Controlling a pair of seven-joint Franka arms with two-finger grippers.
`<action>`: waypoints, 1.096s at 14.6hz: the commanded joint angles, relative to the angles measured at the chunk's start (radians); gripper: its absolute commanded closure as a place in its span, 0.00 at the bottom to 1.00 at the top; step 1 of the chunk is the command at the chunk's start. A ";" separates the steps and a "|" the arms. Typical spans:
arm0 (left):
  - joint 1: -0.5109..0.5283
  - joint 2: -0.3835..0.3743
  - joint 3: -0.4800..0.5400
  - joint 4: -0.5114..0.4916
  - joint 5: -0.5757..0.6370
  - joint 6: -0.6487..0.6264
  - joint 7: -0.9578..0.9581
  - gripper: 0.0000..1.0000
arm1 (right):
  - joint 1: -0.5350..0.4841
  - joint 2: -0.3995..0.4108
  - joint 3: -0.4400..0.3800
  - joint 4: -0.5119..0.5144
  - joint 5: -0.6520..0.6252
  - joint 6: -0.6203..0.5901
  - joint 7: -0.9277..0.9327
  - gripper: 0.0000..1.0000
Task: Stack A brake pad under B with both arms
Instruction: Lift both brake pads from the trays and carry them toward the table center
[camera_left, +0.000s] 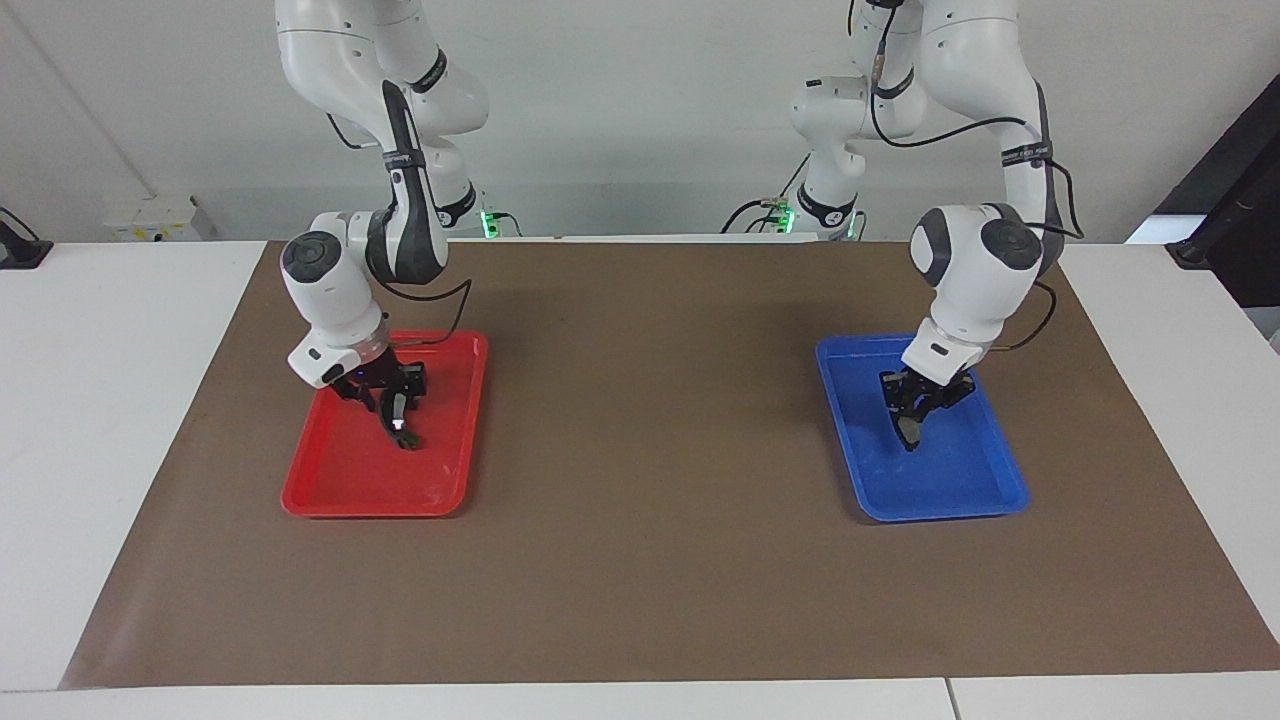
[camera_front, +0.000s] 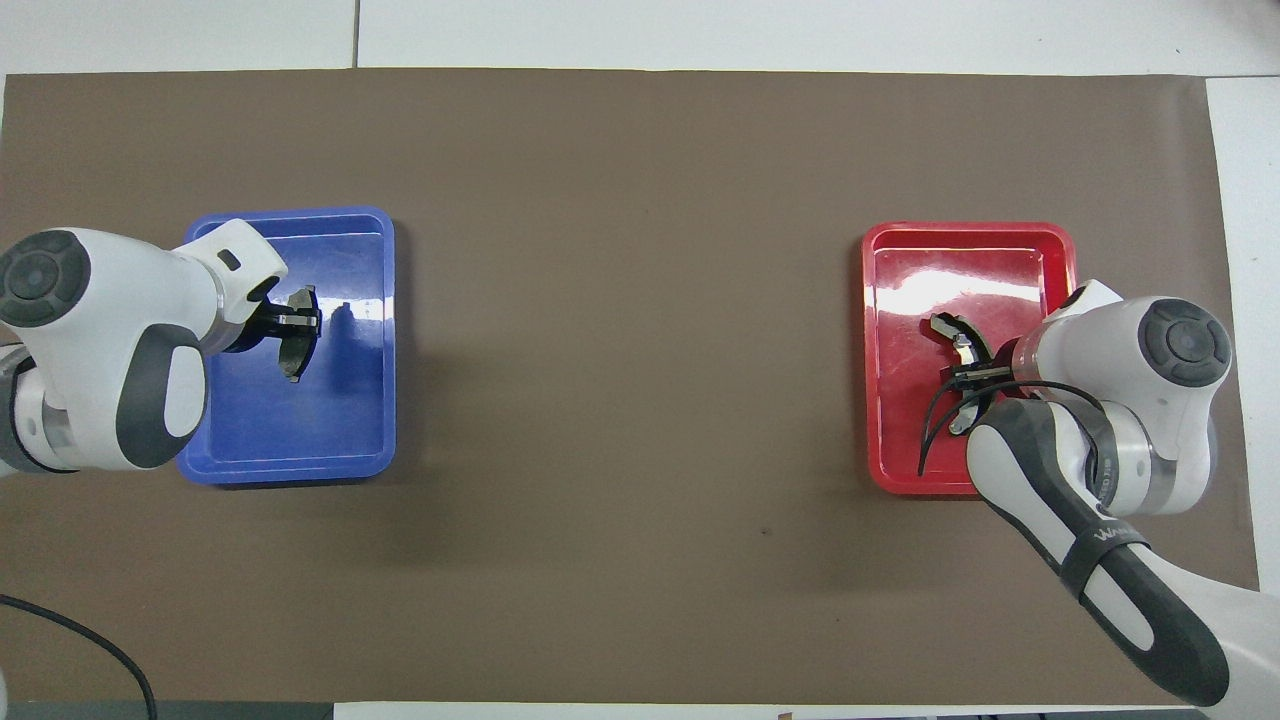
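The A brake pad (camera_left: 908, 432), short, plain and dark grey, is held on edge in my left gripper (camera_left: 914, 412), low over the blue tray (camera_left: 960, 490). In the overhead view the pad (camera_front: 294, 358) hangs from the left gripper (camera_front: 298, 320) over about the middle of the tray. B (camera_left: 404, 432), the long crescent pad with silvery patches, is in my right gripper (camera_left: 397, 412), low in the red tray (camera_left: 350, 480). Overhead, B (camera_front: 962, 346) curves under the right gripper (camera_front: 968, 374). I cannot tell whether either pad touches its tray floor.
The blue tray (camera_front: 300, 455) and red tray (camera_front: 900, 300) sit at the two ends of a brown mat (camera_front: 620, 350) that covers the white table. Bare mat lies between the trays. A black cable loops from the right wrist over the red tray.
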 joint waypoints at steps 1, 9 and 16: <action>-0.068 -0.040 0.011 0.100 0.005 -0.167 -0.022 0.88 | -0.009 0.009 0.008 0.066 0.051 -0.069 -0.011 1.00; -0.480 0.106 0.013 0.139 0.006 0.063 -0.596 0.86 | -0.006 0.001 0.009 0.226 0.050 -0.281 -0.144 1.00; -0.577 0.332 0.013 0.281 0.009 0.133 -0.767 0.73 | 0.076 0.024 0.014 0.321 0.036 -0.355 -0.039 1.00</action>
